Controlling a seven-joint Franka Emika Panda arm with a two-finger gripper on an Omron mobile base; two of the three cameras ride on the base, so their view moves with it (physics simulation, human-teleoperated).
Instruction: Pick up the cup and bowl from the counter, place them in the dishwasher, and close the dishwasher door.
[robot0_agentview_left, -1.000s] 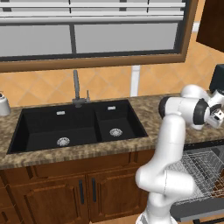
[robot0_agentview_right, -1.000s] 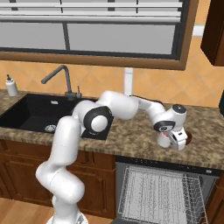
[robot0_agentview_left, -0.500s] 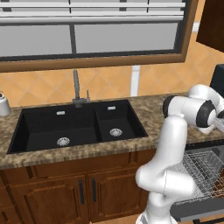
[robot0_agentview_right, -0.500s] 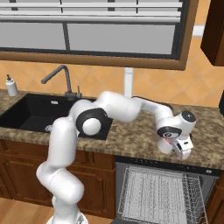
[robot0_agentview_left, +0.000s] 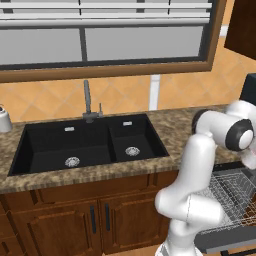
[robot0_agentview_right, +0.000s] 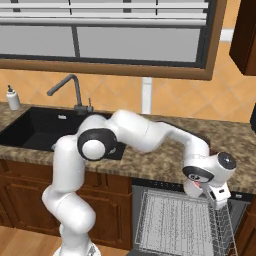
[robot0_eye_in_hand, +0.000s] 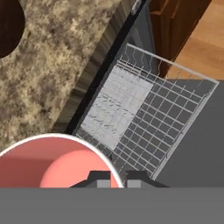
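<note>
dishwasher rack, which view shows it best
The hand view: it looks straight down on the rack, showing the wire grid nearly whole, beside the counter. The right base view shows it from the front below the gripper. The left base view catches just a corner.

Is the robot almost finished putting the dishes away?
Not yet. The gripper is shut on the cup and holds it by the counter edge, above the open dishwasher's wire rack. The rack looks empty, so the cup must go in. The brown bowl is on the counter. The dishwasher door is open.
</note>
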